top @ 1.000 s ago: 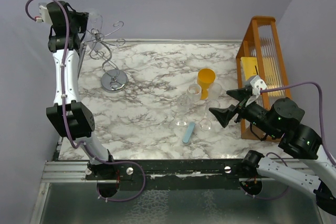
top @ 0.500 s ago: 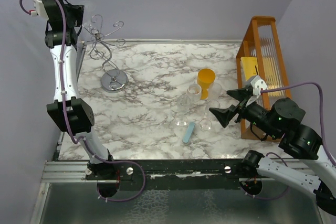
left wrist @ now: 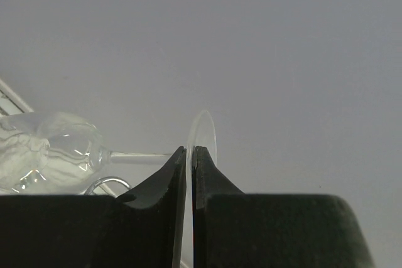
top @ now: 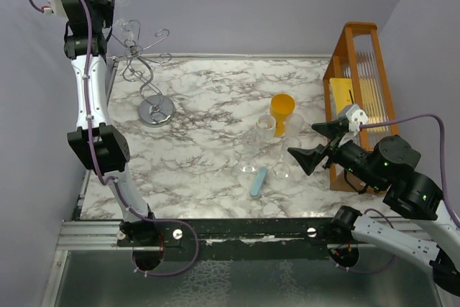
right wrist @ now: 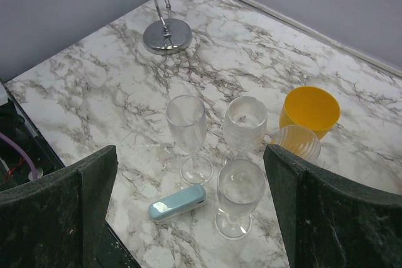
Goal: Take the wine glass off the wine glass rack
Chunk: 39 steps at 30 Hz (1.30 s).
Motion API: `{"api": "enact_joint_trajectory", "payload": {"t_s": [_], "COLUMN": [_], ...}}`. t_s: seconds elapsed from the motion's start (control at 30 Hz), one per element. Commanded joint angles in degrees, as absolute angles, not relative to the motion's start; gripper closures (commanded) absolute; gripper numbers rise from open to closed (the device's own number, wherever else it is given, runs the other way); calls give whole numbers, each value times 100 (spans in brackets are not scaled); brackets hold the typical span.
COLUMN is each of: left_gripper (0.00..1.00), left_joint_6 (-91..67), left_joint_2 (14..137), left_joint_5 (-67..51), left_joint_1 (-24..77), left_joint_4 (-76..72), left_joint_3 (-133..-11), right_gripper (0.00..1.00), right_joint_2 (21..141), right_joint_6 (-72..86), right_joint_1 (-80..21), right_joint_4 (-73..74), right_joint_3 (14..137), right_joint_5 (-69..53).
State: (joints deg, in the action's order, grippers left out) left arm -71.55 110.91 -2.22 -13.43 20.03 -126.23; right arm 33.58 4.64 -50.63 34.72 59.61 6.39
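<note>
The wine glass (left wrist: 53,150) lies sideways in the left wrist view, bowl to the left, thin stem running right to its round foot (left wrist: 206,131). My left gripper (left wrist: 190,150) is shut on that foot, high in the far left corner (top: 108,6). A loop of the wine glass rack (left wrist: 108,183) shows just below the bowl. The rack (top: 146,77), silvery wire with a twisted stem, stands on its round shiny base (top: 157,111), (right wrist: 167,36). My right gripper (top: 303,141) hangs open at the right, above a cluster of glasses, with nothing between its fingers.
Several clear stemmed glasses (right wrist: 188,131) and a yellow cup (top: 282,109) stand mid-table, with a ribbed glass (right wrist: 296,142) and a small light-blue case (right wrist: 178,202) beside them. A tall orange wooden slatted rack (top: 359,70) stands at the right edge. Walls close the back and left.
My left wrist has risen and drawn back toward the far left corner, carrying the wine glass up and away from the rack's arms. The right arm has barely moved.
</note>
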Motion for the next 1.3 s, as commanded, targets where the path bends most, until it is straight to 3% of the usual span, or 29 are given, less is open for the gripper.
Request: {"api": "enact_joint_trajectory", "payload": {"t_s": [0.0,0.63,0.9,1.27], "left_gripper": [100,100,100,100], "left_joint_6": [-7311,-7925,-8521,-9894], "left_joint_2": [11323,11101,10123,7718], "left_joint_5": [-891,-2560,-3299,-3983], "left_joint_1": [-1346,-588,-147,-35], "left_joint_4": [1014,-377,-1309,-3769], "left_joint_3": [-13016,-12953,-11927,-9072], "right_gripper": [1,0,0,0], "right_joint_2": [3322,3446,3620,3954], "right_joint_6": [426,940,1691,3052], "right_joint_1": [-5093,-5093,-5095,-5090], "right_joint_4": [3428,3432,3409,2717], "right_joint_3": [6082,6285,6394,5896], "right_joint_5": [700,270,-132,-389]}}
